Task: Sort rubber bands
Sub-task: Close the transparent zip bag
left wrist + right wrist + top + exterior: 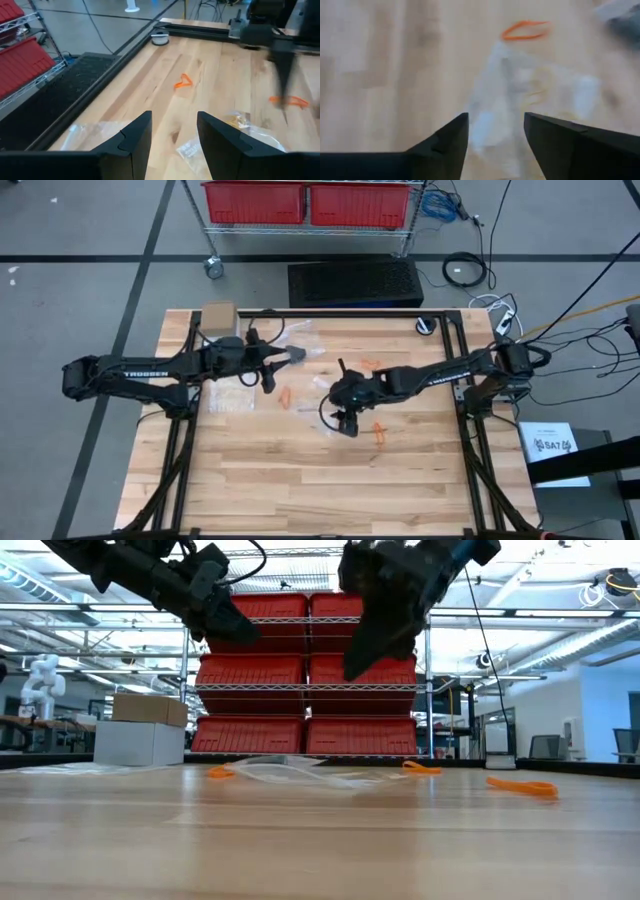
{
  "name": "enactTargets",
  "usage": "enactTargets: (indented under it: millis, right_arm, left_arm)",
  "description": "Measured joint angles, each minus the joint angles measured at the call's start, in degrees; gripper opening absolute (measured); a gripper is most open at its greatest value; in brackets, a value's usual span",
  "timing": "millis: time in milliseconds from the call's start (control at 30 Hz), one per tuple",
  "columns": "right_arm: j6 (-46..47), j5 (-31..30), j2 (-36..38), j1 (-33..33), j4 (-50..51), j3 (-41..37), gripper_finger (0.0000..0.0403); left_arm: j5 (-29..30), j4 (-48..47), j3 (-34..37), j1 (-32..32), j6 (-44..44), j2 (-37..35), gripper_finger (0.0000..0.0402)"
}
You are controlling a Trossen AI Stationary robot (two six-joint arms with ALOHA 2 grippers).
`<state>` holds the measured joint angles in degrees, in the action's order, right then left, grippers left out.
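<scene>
My right claw (pixel 349 423) hangs mid-frame with fingers apart, empty, above a clear bag (pixel 530 95). Left claw (pixel 296 356), also apart, waits upper left. Orange rubber bands (pixel 379 432) dot the surface (pixel 300 480).

The right gripper (pixel 496 131) is hanging over the wooden table (pixel 380 65), its two dark fingers (pixel 445 145) standing apart with a clear gap between them. Beyond that gap a clear plastic bag (pixel 530 95) is lying flat on the boards, with what look like pale tan-yellow rubber bands (pixel 540 85) showing faintly inside it, too blurred to count. An orange rubber band (pixel 525 30) is resting on the wood just past the bag's far edge, stretched into a long, narrow loop
</scene>
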<state>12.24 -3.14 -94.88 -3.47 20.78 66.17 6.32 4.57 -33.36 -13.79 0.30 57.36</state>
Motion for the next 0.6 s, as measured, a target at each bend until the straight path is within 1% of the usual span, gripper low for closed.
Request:
enactTargets:
  millis: [67, 133, 200, 300, 333, 467, 600]
  right_arm:
    - [-4.55, -1.60, -1.06, 2.05, -0.71, 0.00, 0.0181]
    - [-8.23, -1.46, -3.06, 4.51, -2.08, 0.00, 0.0153]
    - [-11.64, -1.04, -5.59, 6.90, -3.48, -0.01, 0.0109]
    - [-16.98, 1.18, -8.81, 10.04, -6.76, -0.02, 0.0028]
    - [-18.79, 2.08, -9.80, 10.87, -7.74, -0.02, 0.0014]
    - [-23.86, 7.12, -13.62, 13.55, -7.99, 2.52, 0.0011]
    - [-29.92, 8.27, -18.24, 14.89, -4.02, 7.63, 0.0002]
  left_arm:
    - [-1.27, -0.19, 0.00, 0.35, 0.01, 0.00, 0.0164]
    - [-2.88, -0.90, 0.00, 0.85, 0.27, 0.00, 0.0164]
    - [-3.77, -1.41, 0.00, 1.70, 1.46, 0.02, 0.0164]
    - [-3.93, -1.71, 0.00, 2.96, 2.91, 0.02, 0.0164]
    - [-3.90, -1.80, 0.00, 3.32, 3.28, 0.02, 0.0164]
    - [-3.24, -2.00, 0.00, 3.88, 3.52, 0.02, 0.0164]
    - [-3.03, -2.76, 0.00, 3.86, 3.52, 0.02, 0.0164]
